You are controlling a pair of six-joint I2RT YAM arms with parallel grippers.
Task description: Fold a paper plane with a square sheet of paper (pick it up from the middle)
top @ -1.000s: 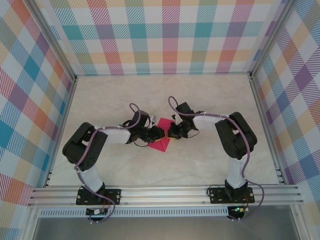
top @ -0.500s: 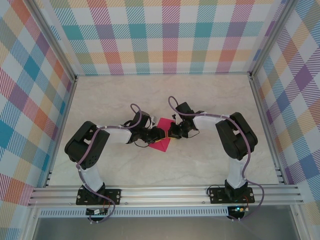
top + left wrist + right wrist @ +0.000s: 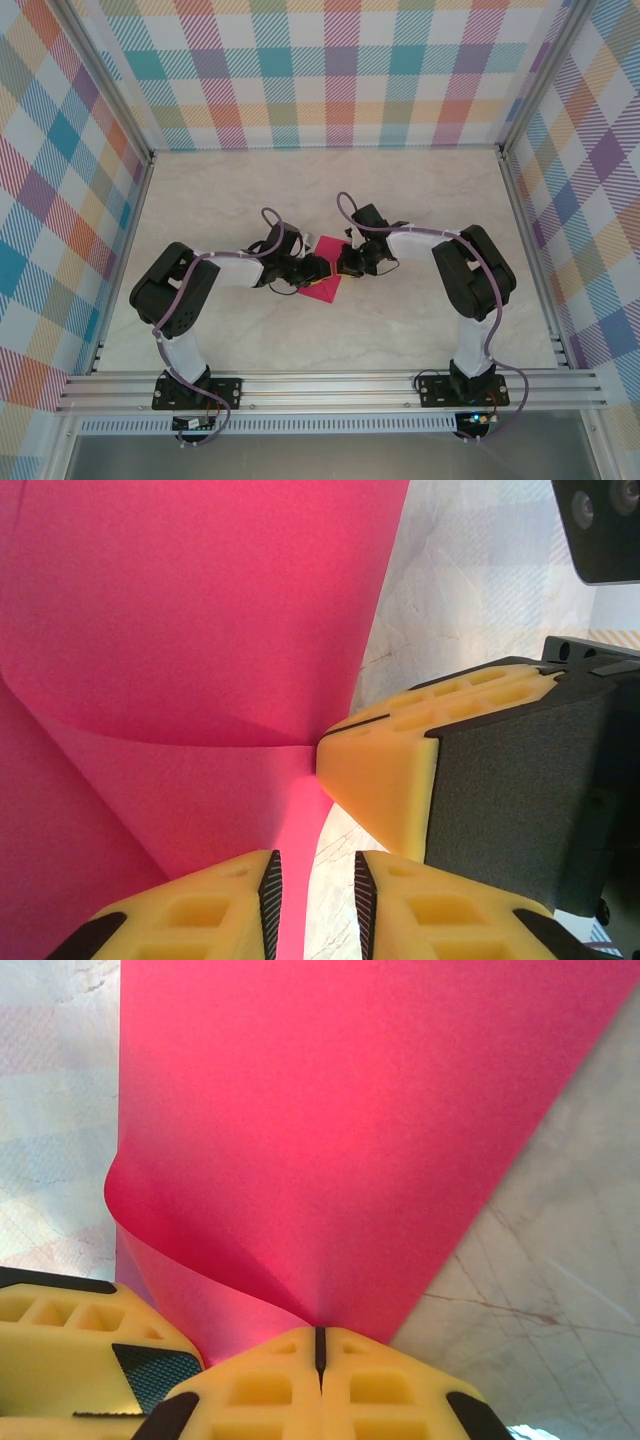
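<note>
At the middle of the table [image 3: 420, 200] we see the square sheet of paper [image 3: 322, 288] curled upward, pinched by our closed right end effector [image 3: 318, 1345], while our left end effector [image 3: 318, 880] sits slightly open astride its edge.

I work in a robot test cell, a lab rig rather than a home or shop. Bright plaid panels [image 3: 330, 70] wall in my pale marble-look tabletop [image 3: 400, 330] on three sides, framed by bare aluminium posts [image 3: 107, 85]. My left arm [image 3: 180, 290] and right arm [image 3: 470, 265] are bolted to a slotted aluminium rail [image 3: 330, 385] at the near edge, with purple cables [image 3: 342, 205] looped along them.
</note>
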